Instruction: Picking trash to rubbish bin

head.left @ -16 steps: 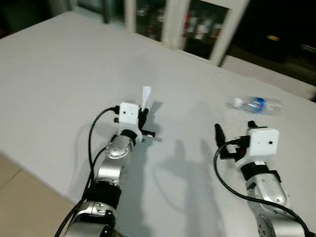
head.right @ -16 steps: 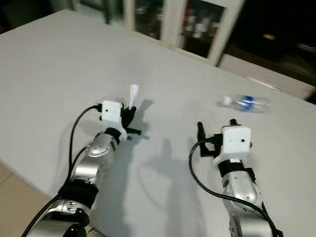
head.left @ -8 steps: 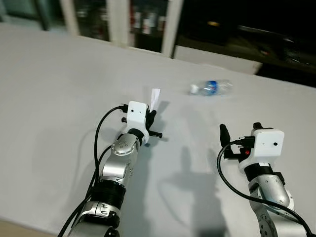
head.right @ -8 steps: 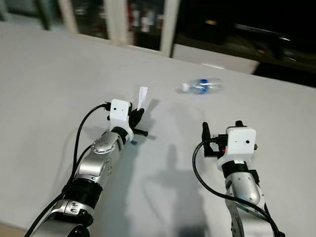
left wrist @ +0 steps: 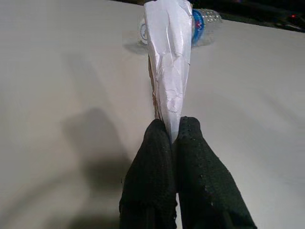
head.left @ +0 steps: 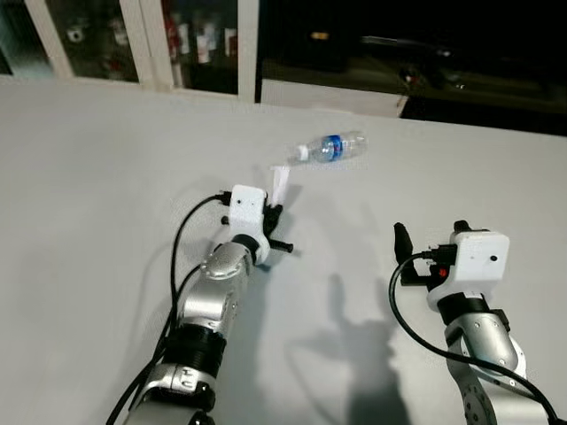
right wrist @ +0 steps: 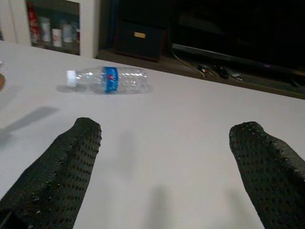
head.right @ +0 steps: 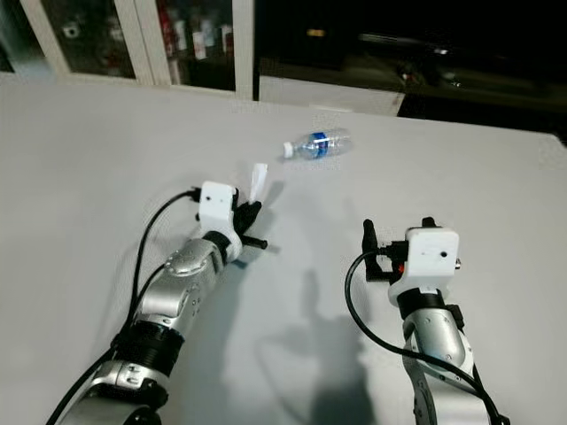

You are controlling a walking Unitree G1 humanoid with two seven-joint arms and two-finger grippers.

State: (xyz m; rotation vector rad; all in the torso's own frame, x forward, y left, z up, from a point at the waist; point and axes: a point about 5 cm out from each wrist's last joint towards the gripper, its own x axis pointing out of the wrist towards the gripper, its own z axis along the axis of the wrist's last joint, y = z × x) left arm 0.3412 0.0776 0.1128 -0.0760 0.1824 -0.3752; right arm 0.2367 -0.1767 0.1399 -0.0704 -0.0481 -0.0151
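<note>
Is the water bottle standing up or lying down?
Lying down: the bottle rests on its side on the white table, cap sideways.

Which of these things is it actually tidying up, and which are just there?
Part of the job:
- wrapper, pinched in the left claw
- bottle, lying on its side on the table
- right claw, open and empty

Just there:
- glass cabinet behind the table

The paper scrap (left wrist: 169,57) hides the middle of the water bottle (left wrist: 200,24); cabinet shelf items (head.left: 190,35) are too small to identify.
</note>
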